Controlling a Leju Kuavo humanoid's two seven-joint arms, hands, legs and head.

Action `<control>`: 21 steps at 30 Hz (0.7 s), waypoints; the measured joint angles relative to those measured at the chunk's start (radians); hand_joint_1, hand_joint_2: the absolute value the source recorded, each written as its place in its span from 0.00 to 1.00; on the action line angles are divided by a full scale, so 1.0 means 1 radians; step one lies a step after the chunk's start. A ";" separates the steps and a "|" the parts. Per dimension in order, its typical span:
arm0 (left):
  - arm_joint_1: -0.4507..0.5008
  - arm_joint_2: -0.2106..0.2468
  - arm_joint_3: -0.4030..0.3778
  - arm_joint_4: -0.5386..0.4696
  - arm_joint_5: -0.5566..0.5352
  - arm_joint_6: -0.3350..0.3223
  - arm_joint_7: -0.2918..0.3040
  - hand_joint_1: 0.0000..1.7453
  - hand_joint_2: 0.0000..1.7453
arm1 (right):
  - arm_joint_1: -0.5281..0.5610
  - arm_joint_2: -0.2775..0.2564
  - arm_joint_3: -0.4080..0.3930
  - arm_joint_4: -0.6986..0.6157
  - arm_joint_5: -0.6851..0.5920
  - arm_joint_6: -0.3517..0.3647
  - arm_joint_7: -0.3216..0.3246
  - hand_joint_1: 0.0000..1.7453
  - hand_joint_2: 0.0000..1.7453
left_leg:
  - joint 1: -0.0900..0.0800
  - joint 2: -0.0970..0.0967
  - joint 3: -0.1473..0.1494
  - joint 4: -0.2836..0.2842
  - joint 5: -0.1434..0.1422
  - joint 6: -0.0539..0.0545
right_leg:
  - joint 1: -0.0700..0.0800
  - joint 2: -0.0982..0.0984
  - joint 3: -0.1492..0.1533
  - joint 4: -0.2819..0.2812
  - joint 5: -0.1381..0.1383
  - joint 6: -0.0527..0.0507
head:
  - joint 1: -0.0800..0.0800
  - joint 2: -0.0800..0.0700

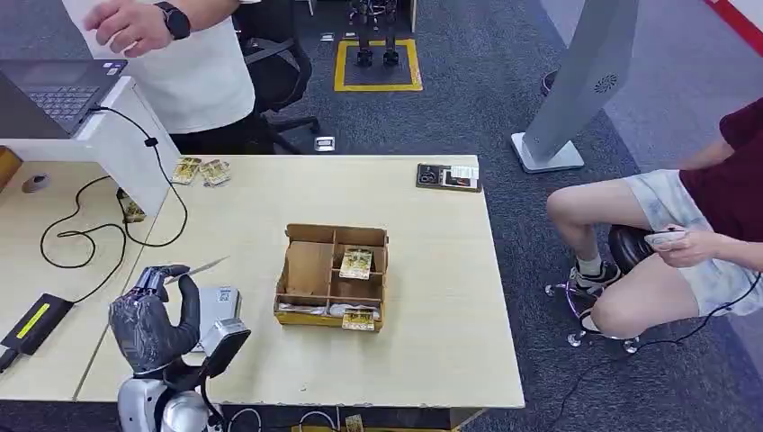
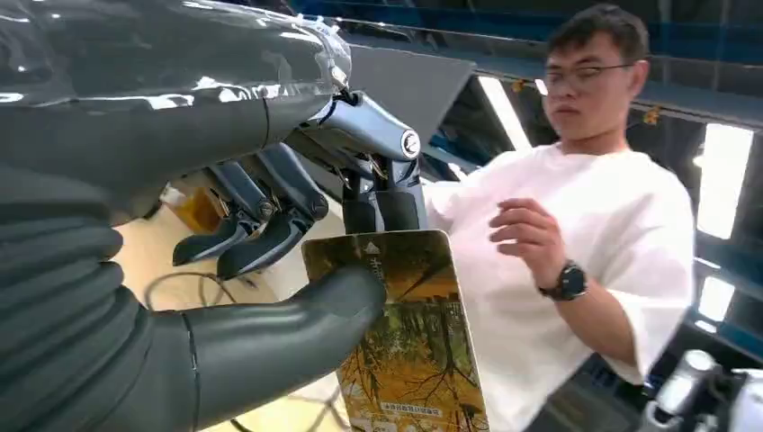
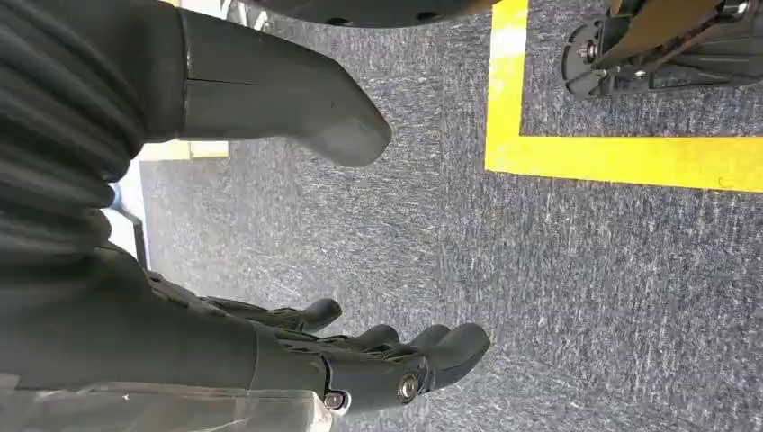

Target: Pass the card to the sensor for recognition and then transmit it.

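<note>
My left hand (image 1: 155, 317) is raised over the near left part of the table and pinches a card (image 1: 200, 266) between thumb and fingers; the card shows edge-on in the head view. In the left wrist view the card (image 2: 407, 346) has a yellow-brown leafy print, and the thumb (image 2: 297, 324) presses on its face. A grey sensor box (image 1: 219, 304) lies on the table just right of the hand. My right hand (image 3: 378, 360) hangs over grey carpet with its fingers apart and nothing in it.
A brown cardboard tray (image 1: 310, 270) with compartments holds more cards mid-table. A person in a white shirt (image 1: 202, 63) stands at the far left by a laptop (image 1: 54, 94). Another person (image 1: 693, 243) sits to the right. Cables (image 1: 85, 234) and a black device (image 1: 31, 322) lie left.
</note>
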 joint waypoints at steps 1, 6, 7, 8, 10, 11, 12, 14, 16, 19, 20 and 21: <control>0.002 0.000 0.012 0.000 -0.015 0.000 0.007 1.00 1.00 | 0.000 0.000 0.000 0.000 0.000 0.000 0.000 0.00 1.00 | 0.000 0.000 0.000 0.000 0.000 0.000 | 0.000 0.000 0.000 0.000 0.000 0.000 | 0.000 0.000; 0.011 -0.002 0.060 -0.002 -0.074 0.001 0.038 1.00 1.00 | 0.000 -0.004 0.000 0.000 0.003 0.005 0.000 0.00 1.00 | 0.000 0.000 0.000 0.000 0.000 0.000 | 0.000 0.000 0.000 0.000 0.000 0.000 | 0.000 0.000; 0.013 -0.002 0.067 -0.002 -0.093 0.001 0.041 1.00 1.00 | 0.000 -0.006 0.000 0.000 0.003 0.011 -0.001 0.00 1.00 | 0.000 0.000 0.000 0.000 0.000 0.000 | 0.000 0.000 0.000 0.000 0.000 0.000 | 0.000 0.000; 0.015 -0.002 0.075 -0.002 -0.121 0.001 0.042 1.00 1.00 | 0.000 -0.009 0.000 0.000 0.003 0.017 -0.005 0.00 1.00 | 0.000 0.000 0.000 0.000 0.000 0.000 | 0.000 0.000 0.000 0.000 0.000 0.000 | 0.000 0.000; 0.017 -0.002 0.084 -0.002 -0.154 0.001 0.064 1.00 1.00 | 0.000 -0.013 0.000 0.000 -0.001 0.018 -0.007 0.00 1.00 | 0.000 0.000 0.000 0.000 0.000 0.000 | 0.000 0.000 0.000 0.000 0.000 0.000 | 0.000 0.000; 0.020 -0.002 0.088 -0.002 -0.164 0.001 0.081 1.00 1.00 | 0.000 -0.014 0.000 0.000 -0.001 0.018 -0.008 0.00 1.00 | 0.000 0.000 0.000 0.000 0.000 0.000 | 0.000 0.000 0.000 0.000 0.000 0.000 | 0.000 0.000; 0.024 -0.002 0.088 -0.002 -0.179 0.001 0.097 1.00 1.00 | 0.000 -0.015 0.000 0.000 -0.003 0.018 -0.009 0.00 1.00 | 0.000 0.000 0.000 0.000 0.000 0.000 | 0.000 0.000 0.000 0.000 0.000 0.000 | 0.000 0.000; 0.038 -0.002 0.089 -0.001 -0.211 0.001 0.123 1.00 1.00 | 0.000 -0.018 0.000 0.000 -0.005 0.018 -0.010 0.00 1.00 | 0.000 0.000 0.000 0.000 0.000 0.000 | 0.000 0.000 0.000 0.000 0.000 0.000 | 0.000 0.000; 0.051 -0.002 0.089 0.000 -0.231 0.001 0.138 1.00 1.00 | 0.000 -0.019 0.000 0.000 -0.008 0.017 -0.013 0.00 1.00 | 0.000 0.000 0.000 0.000 0.000 0.000 | 0.000 0.000 0.000 0.000 0.000 0.000 | 0.000 0.000; 0.071 -0.002 0.088 0.002 -0.267 0.001 0.151 1.00 1.00 | 0.000 -0.020 0.000 0.000 -0.021 0.017 -0.016 0.00 1.00 | 0.000 0.000 0.000 0.000 0.000 0.000 | 0.000 0.000 0.000 0.000 0.000 0.000 | 0.000 0.000; 0.077 -0.002 0.086 0.002 -0.283 0.001 0.150 1.00 1.00 | 0.000 -0.021 0.000 0.000 -0.022 0.016 -0.017 0.00 1.00 | 0.000 0.000 0.000 0.000 0.000 0.000 | 0.000 0.000 0.000 0.000 0.000 0.000 | 0.000 0.000; 0.084 -0.002 0.083 0.002 -0.306 0.001 0.150 1.00 1.00 | 0.000 -0.021 0.000 0.000 -0.022 0.016 -0.019 0.00 1.00 | 0.000 0.000 0.000 0.000 0.000 0.000 | 0.000 0.000 0.000 0.000 0.000 0.000 | 0.000 0.000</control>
